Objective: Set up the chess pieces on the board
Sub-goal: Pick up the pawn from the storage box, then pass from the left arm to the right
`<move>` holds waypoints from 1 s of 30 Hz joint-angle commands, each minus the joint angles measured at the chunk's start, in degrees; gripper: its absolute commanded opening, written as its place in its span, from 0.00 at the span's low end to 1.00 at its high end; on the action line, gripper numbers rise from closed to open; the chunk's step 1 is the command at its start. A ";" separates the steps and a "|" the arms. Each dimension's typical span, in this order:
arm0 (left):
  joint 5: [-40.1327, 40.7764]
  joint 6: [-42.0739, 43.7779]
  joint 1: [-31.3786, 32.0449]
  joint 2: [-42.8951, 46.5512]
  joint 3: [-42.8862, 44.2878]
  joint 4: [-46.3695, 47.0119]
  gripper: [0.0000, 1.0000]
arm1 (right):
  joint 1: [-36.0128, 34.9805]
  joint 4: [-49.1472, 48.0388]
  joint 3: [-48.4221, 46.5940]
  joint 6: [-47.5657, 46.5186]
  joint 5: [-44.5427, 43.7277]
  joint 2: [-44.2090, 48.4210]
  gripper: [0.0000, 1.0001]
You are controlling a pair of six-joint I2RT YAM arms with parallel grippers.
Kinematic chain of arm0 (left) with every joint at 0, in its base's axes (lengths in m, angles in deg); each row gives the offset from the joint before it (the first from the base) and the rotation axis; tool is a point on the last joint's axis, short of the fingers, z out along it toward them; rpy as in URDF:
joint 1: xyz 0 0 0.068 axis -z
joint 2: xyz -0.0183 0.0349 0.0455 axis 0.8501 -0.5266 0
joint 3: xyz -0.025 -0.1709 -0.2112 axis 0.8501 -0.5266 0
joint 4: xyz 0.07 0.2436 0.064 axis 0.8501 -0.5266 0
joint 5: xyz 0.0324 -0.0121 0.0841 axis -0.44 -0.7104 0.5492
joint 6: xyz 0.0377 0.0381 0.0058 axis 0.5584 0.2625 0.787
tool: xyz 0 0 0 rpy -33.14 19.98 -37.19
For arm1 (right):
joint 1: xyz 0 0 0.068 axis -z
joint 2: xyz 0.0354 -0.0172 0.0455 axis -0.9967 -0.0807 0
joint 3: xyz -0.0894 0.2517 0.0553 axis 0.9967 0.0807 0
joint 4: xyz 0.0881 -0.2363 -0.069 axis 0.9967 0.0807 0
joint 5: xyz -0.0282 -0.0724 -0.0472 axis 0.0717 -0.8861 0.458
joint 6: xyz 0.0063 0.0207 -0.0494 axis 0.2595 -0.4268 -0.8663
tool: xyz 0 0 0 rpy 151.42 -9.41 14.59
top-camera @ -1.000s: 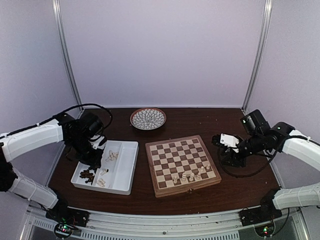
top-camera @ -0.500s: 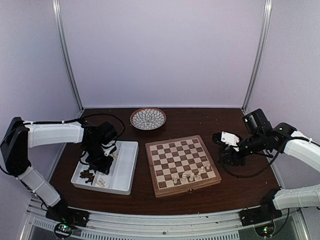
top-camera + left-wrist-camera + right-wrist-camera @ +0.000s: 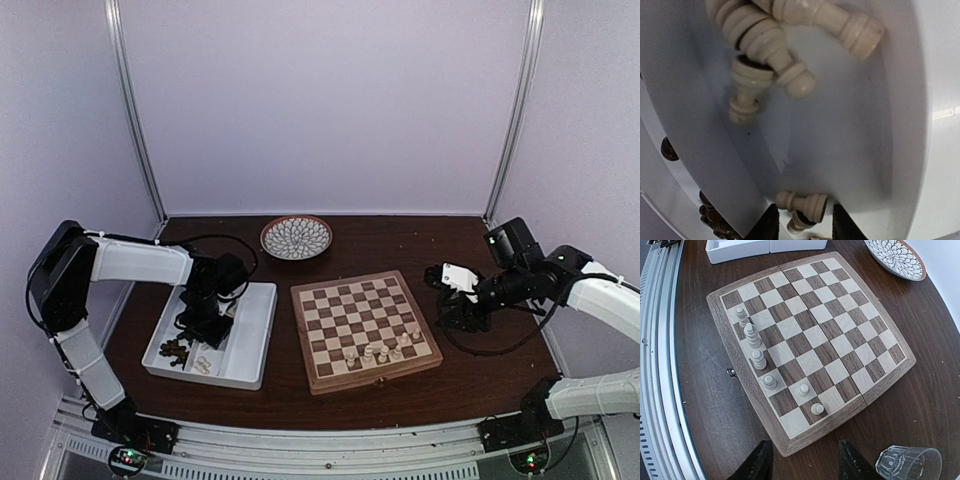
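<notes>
Top view: my left claw (image 3: pixel 205 325) was down in the white tray (image 3: pixel 258 340), and my right claw (image 3: pixel 462 318) hung just beside the board (image 3: pixel 365 325) on the worktop (image 3: pixel 480 375). Left wrist: it stood parted around a loose cream piece (image 3: pixel 802 202), not clamped. Right wrist: part open, empty, with six cream pieces (image 3: pixel 760 360) standing along the board's near rows.
</notes>
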 commanded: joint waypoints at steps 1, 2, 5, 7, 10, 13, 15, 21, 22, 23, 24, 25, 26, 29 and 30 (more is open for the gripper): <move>0.63 -1.67 0.16 -2.08 0.35 2.59 0.34 | 0.31 -0.35 0.49 -0.54 1.02 -0.32 0.47; 0.68 -1.68 0.16 -2.29 0.03 2.86 0.32 | 0.31 -0.38 0.50 -0.62 0.99 -0.31 0.47; 0.45 -1.69 0.16 -2.24 -0.78 3.24 0.22 | 0.31 -0.34 0.47 -0.60 1.07 -0.50 0.47; 0.26 -1.79 0.37 -1.62 -1.09 3.09 0.18 | 0.31 -0.37 0.47 -0.63 1.02 -0.54 0.47; 0.35 -2.11 0.96 -0.23 -1.15 2.05 0.14 | 0.31 -0.33 0.50 -0.71 0.91 -0.73 0.47; 1.05 -2.42 1.49 1.33 -0.79 0.33 0.11 | 0.31 -0.35 0.50 -0.80 0.84 -0.91 0.47; 1.49 -2.83 1.96 2.74 -0.06 -1.23 0.11 | 0.31 -0.27 0.42 -0.72 0.90 -0.91 0.47; 0.69 -5.34 2.67 12.37 4.01 -4.88 0.10 | 0.27 0.17 -0.82 -0.67 1.01 -1.47 0.47; 0.40 -6.04 2.65 14.44 4.90 -4.92 0.10 | 0.23 0.75 -1.72 -0.59 1.48 -1.89 0.47; -0.11 -6.90 2.68 16.45 6.00 -4.69 0.09 | 0.16 2.05 -3.14 -0.50 2.28 -2.49 0.46; -0.74 -7.79 2.67 18.37 6.67 -3.92 0.09 | -0.02 3.13 -4.81 -0.34 3.16 -3.38 0.46; -1.82 -8.76 2.63 20.51 6.92 -2.49 0.09 | -0.30 4.29 -7.38 -0.10 4.13 -4.32 0.46; -3.24 -9.80 2.62 22.56 6.79 0.16 0.09 | -0.68 5.28 -9.72 0.23 4.80 -5.51 0.45; -8.98 -14.74 2.70 28.68 4.47 12.09 0.09 | -2.41 5.62 -17.09 3.47 4.94 -8.95 0.45; -11.96 -16.96 2.71 30.50 2.87 17.24 0.09 | -2.94 5.36 -19.65 4.79 5.34 -10.03 0.46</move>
